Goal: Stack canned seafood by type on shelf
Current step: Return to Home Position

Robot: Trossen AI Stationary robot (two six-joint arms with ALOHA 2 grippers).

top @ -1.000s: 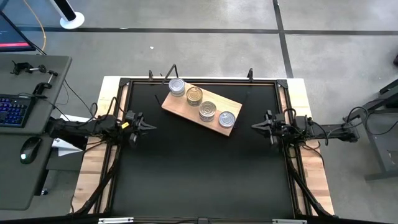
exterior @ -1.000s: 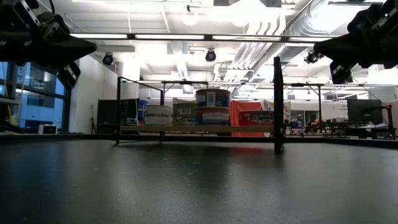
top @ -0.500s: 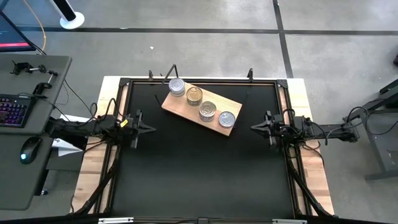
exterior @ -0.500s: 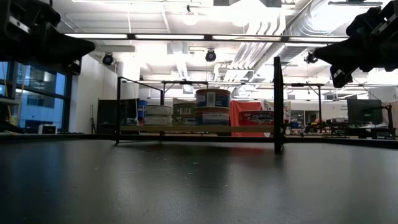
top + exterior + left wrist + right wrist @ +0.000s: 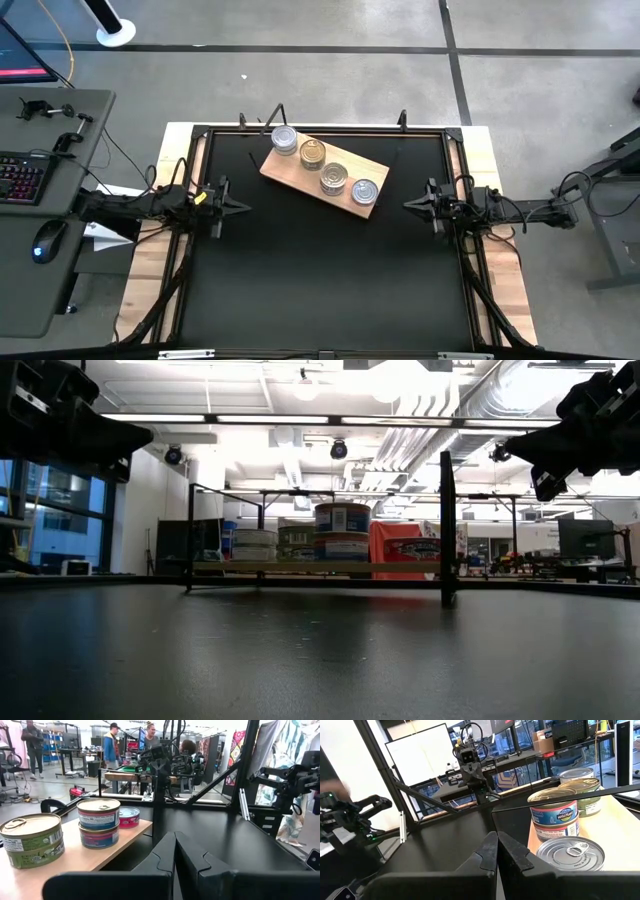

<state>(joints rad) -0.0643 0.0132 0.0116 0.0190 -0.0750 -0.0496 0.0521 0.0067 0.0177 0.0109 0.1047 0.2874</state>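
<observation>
The light wooden shelf (image 5: 300, 175) lies slantwise on the black table's far half. A row of tins stands on it: silver-topped (image 5: 285, 139), gold-topped (image 5: 313, 153), gold-topped (image 5: 334, 178) and silver-topped (image 5: 364, 190). In the right wrist view the second tin in the row is a stack of two (image 5: 555, 815), and the low view shows that stack (image 5: 342, 532). My left gripper (image 5: 246, 207) (image 5: 175, 837) hovers shut by the table's left edge. My right gripper (image 5: 406, 204) (image 5: 497, 837) hovers shut by the right edge. Both point toward the table's middle, apart from the shelf.
A black frame of posts and rails (image 5: 400, 122) runs around the table. One post (image 5: 447, 530) stands before the shelf in the low view. Bare black tabletop (image 5: 320, 280) lies between and near the grippers. People stand in the room beyond (image 5: 109, 745).
My left gripper has rolled a little about its own axis and drawn back slightly toward the table's left edge, then stopped. My right gripper has dipped slightly. The tins and the shelf have stayed where they were.
</observation>
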